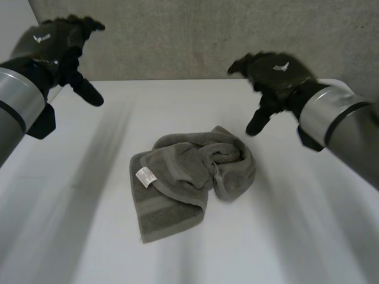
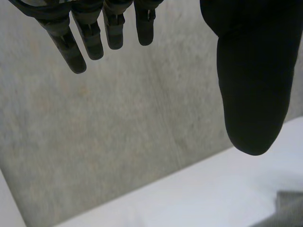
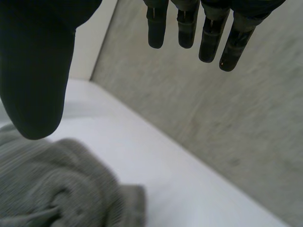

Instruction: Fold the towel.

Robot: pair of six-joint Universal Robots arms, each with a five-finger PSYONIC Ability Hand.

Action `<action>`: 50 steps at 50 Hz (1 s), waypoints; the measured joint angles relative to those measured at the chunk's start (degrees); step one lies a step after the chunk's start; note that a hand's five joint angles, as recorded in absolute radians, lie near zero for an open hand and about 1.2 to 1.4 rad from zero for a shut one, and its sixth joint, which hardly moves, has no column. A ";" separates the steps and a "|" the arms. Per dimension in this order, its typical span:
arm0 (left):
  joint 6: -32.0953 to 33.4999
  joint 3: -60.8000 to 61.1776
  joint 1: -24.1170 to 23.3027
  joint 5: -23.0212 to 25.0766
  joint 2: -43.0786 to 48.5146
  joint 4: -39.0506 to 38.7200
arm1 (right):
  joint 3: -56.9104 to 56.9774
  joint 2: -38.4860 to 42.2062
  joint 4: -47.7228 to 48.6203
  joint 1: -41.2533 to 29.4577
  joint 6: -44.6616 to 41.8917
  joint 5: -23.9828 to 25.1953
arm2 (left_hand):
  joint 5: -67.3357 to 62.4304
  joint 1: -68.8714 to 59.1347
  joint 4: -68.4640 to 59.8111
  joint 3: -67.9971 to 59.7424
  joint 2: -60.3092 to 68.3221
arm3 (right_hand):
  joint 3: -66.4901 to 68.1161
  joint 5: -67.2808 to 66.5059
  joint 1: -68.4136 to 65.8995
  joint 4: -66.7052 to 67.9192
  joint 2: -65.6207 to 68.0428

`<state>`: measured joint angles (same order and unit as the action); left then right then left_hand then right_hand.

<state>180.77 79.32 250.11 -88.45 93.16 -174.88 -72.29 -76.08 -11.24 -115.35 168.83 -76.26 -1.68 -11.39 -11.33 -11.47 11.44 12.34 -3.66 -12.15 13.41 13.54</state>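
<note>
Left hand (image 1: 59,44): hung above the far left corner of the surface (image 1: 308,236), well apart from the towel (image 1: 192,177). Its fingers (image 2: 75,47) were straight and a little spread, with the thumb (image 2: 253,85) set wide of them. I held nothing in it.

Right hand (image 1: 273,74): hung above the far right part of the surface, nearer the towel than my left but not touching it. These fingers (image 3: 208,40) were also straight and loose, thumb (image 3: 35,71) wide, and I gripped nothing. In the right wrist view the towel's bunched end lay below the thumb.

The towel was grey and lay in a crumpled heap about the middle of the surface. Its right part was rolled and bunched up. Its left part lay flatter, with a banded hem end pointing toward the near edge and one corner jutting out there. A white label (image 1: 145,176) sat face up on the left part.

Edges: the far edge of the surface met a grey wall (image 1: 195,35). A strip of bare surface ran between that edge and the towel.

Room: bare surface lay on every side of the towel, widest toward the left edge and the right edge. Both my arms came in from the left and right sides.
</note>
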 measured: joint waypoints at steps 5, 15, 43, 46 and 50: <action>-0.34 1.12 1.68 0.72 5.01 0.51 | 2.12 6.53 -2.44 -1.72 -0.56 0.44 | -0.16 -0.07 -0.49 -0.39 0.41 | 0.00 0.00 0.00 0.00 0.00; -2.02 5.17 -1.35 1.14 14.86 1.08 | -2.14 13.63 -2.81 -2.73 -6.43 0.47 | -2.46 -2.73 -2.76 -2.64 2.68 | 0.20 -0.08 -0.01 0.14 0.09; -0.11 -7.27 -9.27 0.43 37.60 -8.68 | -8.15 22.41 15.08 -4.38 -5.15 -7.91 | -47.82 -48.93 -48.44 -48.36 49.09 | 54.79 -51.75 -44.02 53.02 53.52; 3.15 -8.18 -9.23 -0.34 36.91 -12.56 | -5.65 23.38 16.90 -4.60 -5.77 -8.35 | -52.87 -53.16 -54.13 -54.09 54.26 | 55.35 -52.15 -44.02 54.54 53.63; 8.22 -9.81 -9.09 -1.46 33.60 -19.61 | -0.58 22.85 20.55 -4.39 -7.35 -8.64 | -55.23 -55.00 -56.89 -56.82 56.87 | 55.35 -52.24 -44.02 54.76 53.63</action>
<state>188.99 69.52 241.02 -89.92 126.76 -194.48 -72.88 -53.23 9.31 -119.74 161.48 -84.89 -56.92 -66.40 -68.22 -68.29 68.31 67.69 -55.90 -56.17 68.18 67.17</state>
